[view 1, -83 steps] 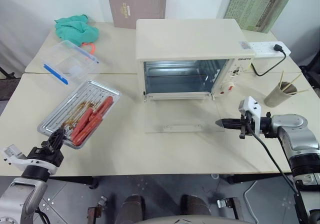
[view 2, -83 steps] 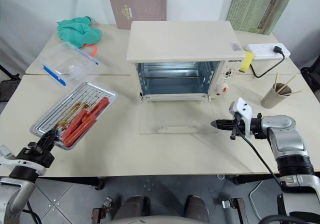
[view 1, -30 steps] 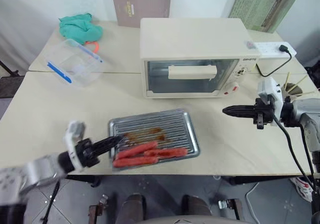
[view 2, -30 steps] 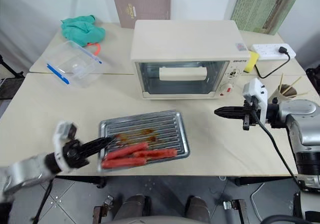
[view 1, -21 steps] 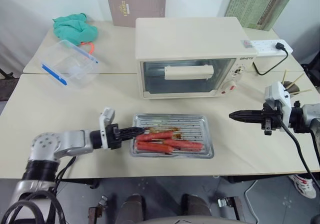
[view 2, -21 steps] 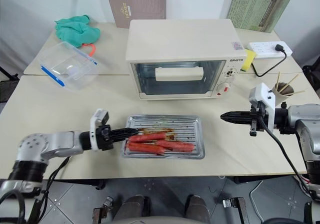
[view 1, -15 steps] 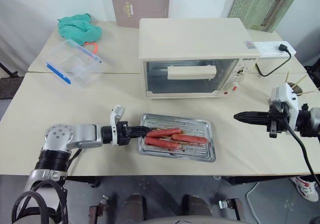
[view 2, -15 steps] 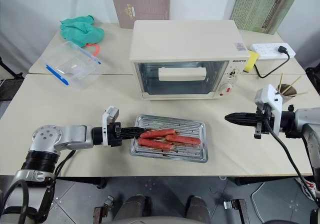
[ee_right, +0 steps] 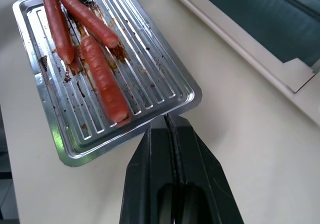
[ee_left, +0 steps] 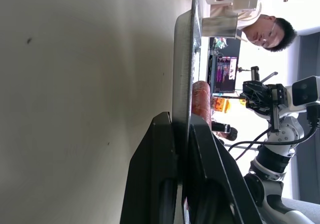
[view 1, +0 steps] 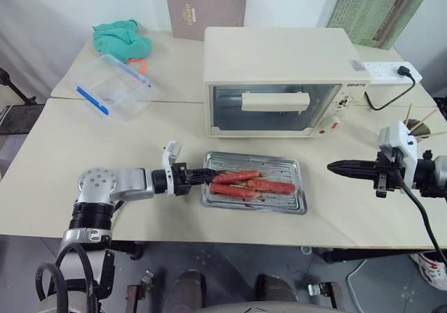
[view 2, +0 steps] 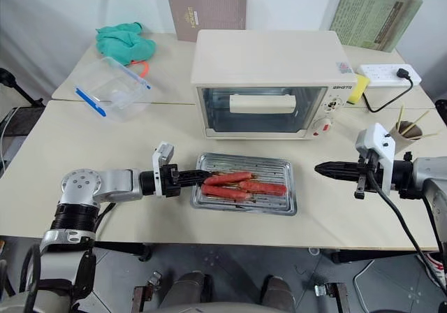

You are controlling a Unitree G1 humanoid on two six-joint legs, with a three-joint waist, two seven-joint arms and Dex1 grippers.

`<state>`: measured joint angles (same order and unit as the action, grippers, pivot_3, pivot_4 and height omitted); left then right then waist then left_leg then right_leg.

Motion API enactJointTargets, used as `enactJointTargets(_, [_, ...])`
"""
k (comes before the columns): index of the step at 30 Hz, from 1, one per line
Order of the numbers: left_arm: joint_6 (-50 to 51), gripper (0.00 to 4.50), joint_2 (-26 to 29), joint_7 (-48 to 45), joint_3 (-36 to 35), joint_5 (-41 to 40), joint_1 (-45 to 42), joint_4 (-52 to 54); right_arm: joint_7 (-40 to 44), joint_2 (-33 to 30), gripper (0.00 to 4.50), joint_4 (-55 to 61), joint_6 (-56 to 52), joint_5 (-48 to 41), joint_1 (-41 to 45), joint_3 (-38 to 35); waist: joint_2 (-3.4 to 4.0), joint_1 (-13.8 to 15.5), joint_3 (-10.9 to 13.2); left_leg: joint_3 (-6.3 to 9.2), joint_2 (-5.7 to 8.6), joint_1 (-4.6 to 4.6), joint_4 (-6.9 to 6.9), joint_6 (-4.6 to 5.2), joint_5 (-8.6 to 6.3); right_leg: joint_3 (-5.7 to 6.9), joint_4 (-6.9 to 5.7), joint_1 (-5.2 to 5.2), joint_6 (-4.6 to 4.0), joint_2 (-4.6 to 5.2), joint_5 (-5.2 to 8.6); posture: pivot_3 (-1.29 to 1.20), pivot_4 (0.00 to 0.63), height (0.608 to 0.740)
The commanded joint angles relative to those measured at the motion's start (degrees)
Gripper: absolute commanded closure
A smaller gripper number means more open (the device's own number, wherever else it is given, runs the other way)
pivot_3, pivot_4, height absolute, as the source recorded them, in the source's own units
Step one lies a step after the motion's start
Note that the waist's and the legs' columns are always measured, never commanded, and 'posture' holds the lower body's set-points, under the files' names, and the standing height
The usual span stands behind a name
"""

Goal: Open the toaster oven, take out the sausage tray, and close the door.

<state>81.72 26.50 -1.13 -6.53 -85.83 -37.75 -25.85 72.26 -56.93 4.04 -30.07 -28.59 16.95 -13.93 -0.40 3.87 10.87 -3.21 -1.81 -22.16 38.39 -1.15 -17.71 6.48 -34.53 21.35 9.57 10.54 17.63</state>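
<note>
- The toaster oven (view 1: 279, 79) sits toward the back of the pale surface (view 1: 105, 152), and its door (view 1: 271, 107) is up and closed, the cream bar handle (view 1: 275, 102) across the glass.
- The sausage tray (view 1: 255, 191) lies flat on the surface just in front of the oven, out of it, with red-orange sausages (view 1: 250, 183) bunched toward its left half and brown grease marks on the ribs.
- The left gripper (view 1: 207, 176) reaches in from the left, low and nearly level, its jaws clamped on the tray's left rim; the left wrist view shows the thin metal edge pinched between the two black fingers (ee_left: 155, 184).
- The right gripper (view 1: 334, 165) hangs above the surface to the right of the tray, apart from it, pointing toward it; its jaws are pressed together with nothing between them.
- A clear plastic box (view 1: 112, 86) with blue clips rests well off to the left, and a green cloth (view 1: 122, 39) lies behind it.
- Two books (view 1: 206, 9) lean against the back wall, a white power strip (view 1: 390, 70) sits right of the oven, and a cup of sticks (view 1: 418, 126) stands at the right edge.
- The left wrist view shows a person (ee_left: 265, 31) beyond the surface.
</note>
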Motion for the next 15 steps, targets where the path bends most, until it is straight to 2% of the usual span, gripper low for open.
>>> enactJointTargets(1, [1.53, 3.83, -1.59, -1.05, 0.1, 5.88, 0.48, -3.3, -0.22, -0.61, 4.5, 0.64, 0.54, -0.77, 0.79, -0.85, 0.06, 0.1, -0.04, 0.0, 0.0, 0.01, 0.0, 0.0, 0.0, 0.0, 0.01, -0.02, 0.0, 0.0, -0.01, 0.0, 0.15, 0.74])
enactJointTargets(2, [2.04, 3.65, -1.63, -1.51, -0.16, 7.01, 0.29, -3.19, -0.24, -0.62, 4.5, 0.61, 0.57, -0.74, 0.78, -0.85, 0.06, 0.1, -0.04, 0.0, 0.0, 0.01, 0.0, 0.0, 0.0, 0.0, 0.0, -0.02, 0.0, 0.0, -0.01, 0.0, 0.15, 0.74])
enactJointTargets(8, [6.1, 1.8, -1.85, -4.94, -1.23, 13.1, 0.1, -1.73, -0.22, -0.62, 4.5, 0.04, 0.99, -0.35, 1.34, -0.38, 0.06, -0.64, -0.04, -0.03, 0.0, 0.0, -0.13, 0.0, 0.01, 0.0, 0.06, 0.03, 0.01, -0.01, -0.02, 0.0, 0.15, 0.74])
enactJointTargets(14, [7.33, 0.14, -2.68, -5.56, -4.15, 17.21, -0.04, -2.35, -0.07, -0.73, 4.5, -0.34, 1.17, -0.11, 1.69, -0.05, 0.06, -0.62, -0.06, -0.02, 0.0, 0.05, -0.09, 0.01, 0.01, 0.0, 0.08, -0.04, 0.03, 0.0, -0.03, 0.0, 0.15, 0.74])
enactJointTargets(15, [7.75, 0.06, -2.63, -5.55, -4.64, 17.66, -0.02, -2.3, 0.01, -0.79, 4.5, -0.43, 1.21, -0.05, 1.72, 0.0, 0.07, -0.65, -0.06, -0.03, 0.0, 0.08, -0.1, 0.01, 0.01, -0.01, 0.08, -0.06, 0.03, 0.0, -0.03, 0.0, 0.15, 0.74])
